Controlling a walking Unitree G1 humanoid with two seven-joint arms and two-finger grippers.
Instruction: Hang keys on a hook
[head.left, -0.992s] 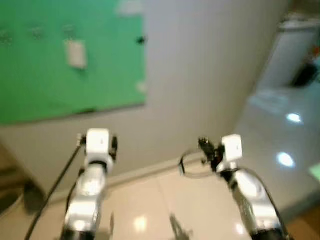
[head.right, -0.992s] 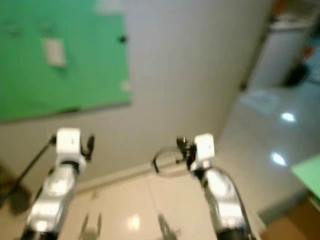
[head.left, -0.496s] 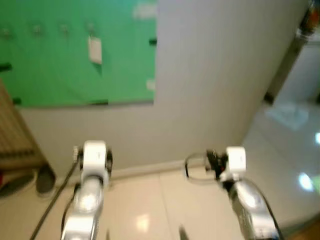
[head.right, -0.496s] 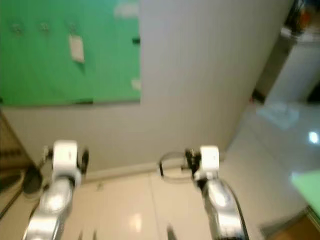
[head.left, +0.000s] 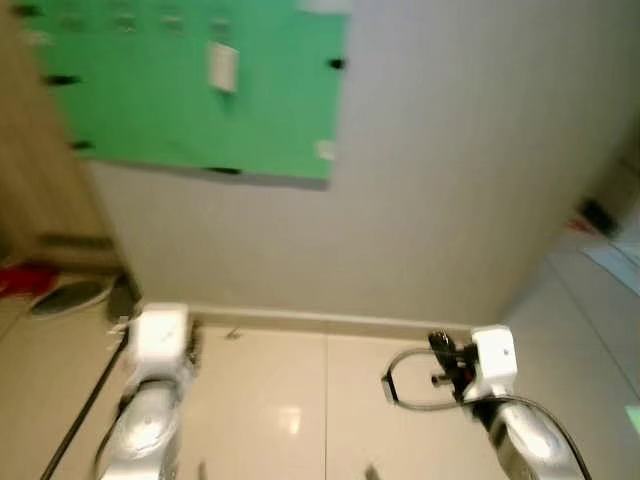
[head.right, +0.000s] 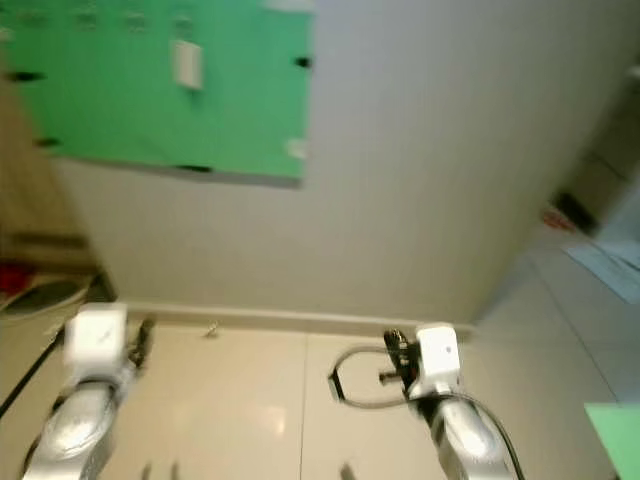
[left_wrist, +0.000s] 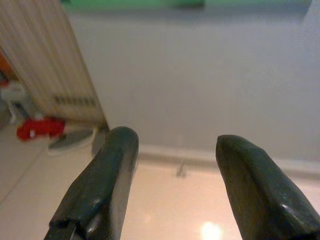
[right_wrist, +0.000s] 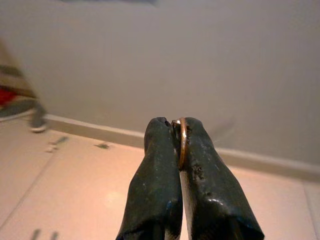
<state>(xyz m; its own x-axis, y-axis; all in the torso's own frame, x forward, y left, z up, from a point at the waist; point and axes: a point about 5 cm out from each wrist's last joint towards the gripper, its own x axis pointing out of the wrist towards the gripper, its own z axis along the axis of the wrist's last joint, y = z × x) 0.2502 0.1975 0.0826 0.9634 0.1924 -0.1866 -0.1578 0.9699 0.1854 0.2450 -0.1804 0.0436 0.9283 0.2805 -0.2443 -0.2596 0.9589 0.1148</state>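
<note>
I had the right gripper (right_wrist: 181, 131) pinching the key ring (right_wrist: 182, 142) between closed fingers, the left gripper (left_wrist: 172, 150) spread and empty, and the hooks (head.left: 120, 20) on the green board (head.left: 190, 90) well apart, so hanging remained.

1. Two silver, glossy, rounded arms, the left arm (head.left: 145, 435) and the right arm (head.left: 530, 445).
2. Each wrist carries a white boxy block.
3. A thin grey cable (head.left: 405, 385) loops out beside the right wrist; a dark cable runs along the left arm.
4. Each end effector, left (left_wrist: 175, 150) and right (right_wrist: 179, 131), has two long, matte black fingers (left_wrist: 107, 185) with rounded tips.
</note>
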